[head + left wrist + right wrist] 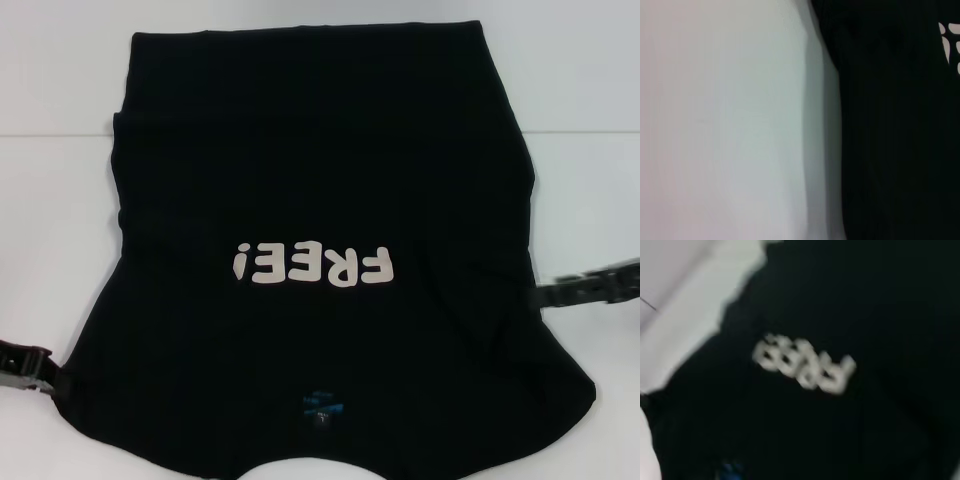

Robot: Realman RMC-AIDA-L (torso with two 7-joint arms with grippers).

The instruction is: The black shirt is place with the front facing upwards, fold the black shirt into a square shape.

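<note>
Here, the left gripper [35, 368] sits at the shirt's near-left edge, low on the white table [60, 200]; whether it grips cloth cannot be told. The right gripper [590, 287] lies at the right edge, farther up the garment; its state cannot be told either. Between them lies the black shirt [320, 200], spread front-up, collar and blue neck label [323, 405] toward the robot, hem at the far side. The "FREE!" lettering [312, 265] reads inverted from the head view. The long axis runs near-to-far, and each gripper flanks it, cloth lying inboard of both. Judgement: an inward side fold suits this placement; neither arm is clearly nearer.
</note>
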